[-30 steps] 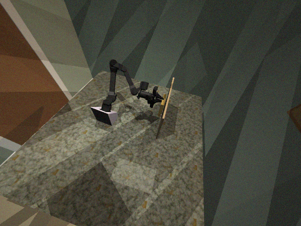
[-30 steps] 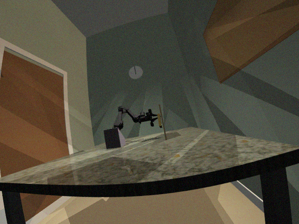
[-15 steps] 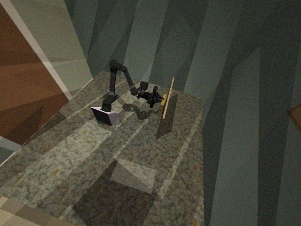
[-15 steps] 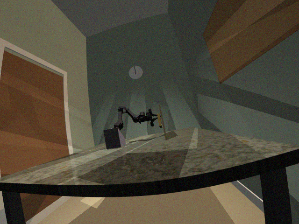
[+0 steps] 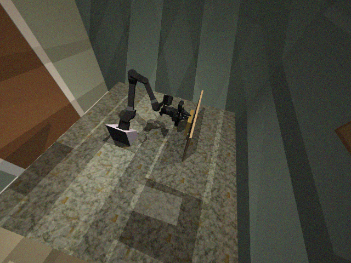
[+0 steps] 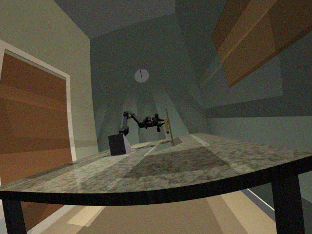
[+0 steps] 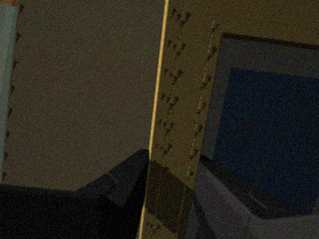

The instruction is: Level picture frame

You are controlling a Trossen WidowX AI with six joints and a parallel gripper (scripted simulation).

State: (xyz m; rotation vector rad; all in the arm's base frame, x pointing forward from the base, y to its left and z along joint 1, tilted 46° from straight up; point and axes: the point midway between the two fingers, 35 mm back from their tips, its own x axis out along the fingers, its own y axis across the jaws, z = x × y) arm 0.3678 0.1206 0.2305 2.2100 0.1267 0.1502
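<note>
The yellow picture frame (image 5: 188,126) (image 6: 166,126) (image 7: 188,100) hangs in front of the upright wall panel (image 5: 196,113) (image 6: 169,126) (image 7: 85,100). My gripper (image 5: 190,115) (image 6: 164,122) (image 7: 169,160) is shut on the frame's side bar, one finger on the outer side and one in the opening. In the wrist view the bar leans, its top to the right, nearly parallel to the panel's left edge. The blue picture shows right of the bar. The screw and notched strip are hidden, and how level the frame is cannot be told exactly.
The panel stands on the stone-patterned table (image 5: 113,170) (image 6: 161,163). The arm's wedge-shaped base (image 5: 122,135) (image 6: 118,145) stands to the left of the panel. A round clock (image 6: 141,75) is on the far wall, and a brown cabinet (image 6: 251,37) hangs at upper right.
</note>
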